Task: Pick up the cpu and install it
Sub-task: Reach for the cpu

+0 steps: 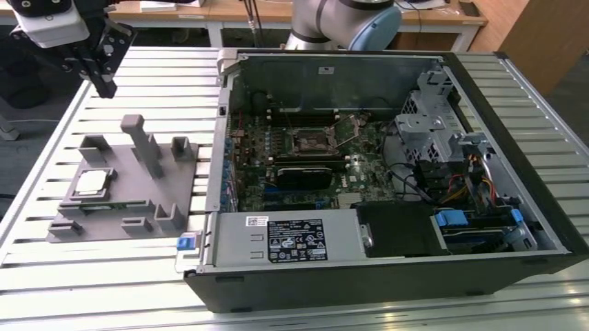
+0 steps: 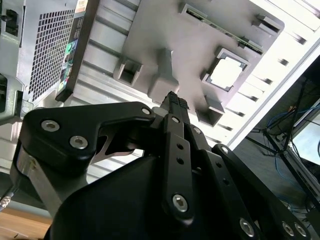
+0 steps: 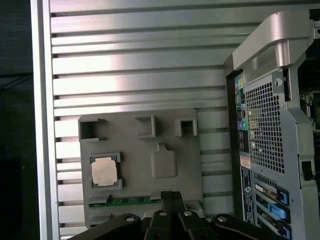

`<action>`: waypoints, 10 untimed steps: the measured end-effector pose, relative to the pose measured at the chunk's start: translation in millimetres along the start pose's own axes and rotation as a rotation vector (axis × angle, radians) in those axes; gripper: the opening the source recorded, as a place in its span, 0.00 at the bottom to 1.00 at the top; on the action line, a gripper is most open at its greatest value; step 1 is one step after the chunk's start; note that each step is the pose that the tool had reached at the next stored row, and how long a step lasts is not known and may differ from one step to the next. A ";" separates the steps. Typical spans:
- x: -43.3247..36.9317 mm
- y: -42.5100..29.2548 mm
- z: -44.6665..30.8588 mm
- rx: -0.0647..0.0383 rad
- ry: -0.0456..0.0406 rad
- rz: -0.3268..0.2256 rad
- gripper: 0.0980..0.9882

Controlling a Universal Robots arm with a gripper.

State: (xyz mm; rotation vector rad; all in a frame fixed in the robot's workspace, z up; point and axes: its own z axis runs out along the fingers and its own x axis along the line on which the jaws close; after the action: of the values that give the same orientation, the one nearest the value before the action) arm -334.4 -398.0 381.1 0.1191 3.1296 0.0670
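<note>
**My hand hangs near the grey holder, and the cpu is not picked up yet**

My hand [image 3: 172,196] is pinched shut and holds nothing. It hangs in the air above the desk [image 1: 55,138], near the grey holder [image 3: 135,160]. The cpu [image 3: 105,171] lies flat in its own square pocket on that holder, apart from my fingertips. A thin green memory stick [image 3: 125,201] lies along the holder's edge, just beside the pocket.

I think the step now is getting to the cpu. To do it well, I should line up right over its middle and spread my fingers wider than the chip. Then I should come straight down and squeeze its edges softly, so it does not tip or scratch.

The cpu is a small flat square. Its top is pale and shiny, with a thin darker rim. Farther off lies the open computer case [image 1: 387,172].
</note>
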 end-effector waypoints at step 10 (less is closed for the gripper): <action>14.1 -1.2 2.3 0.000 0.0035 0.000 0.01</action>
State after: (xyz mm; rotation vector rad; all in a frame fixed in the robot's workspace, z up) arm -348.5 -398.0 378.7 0.1194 3.1332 0.0669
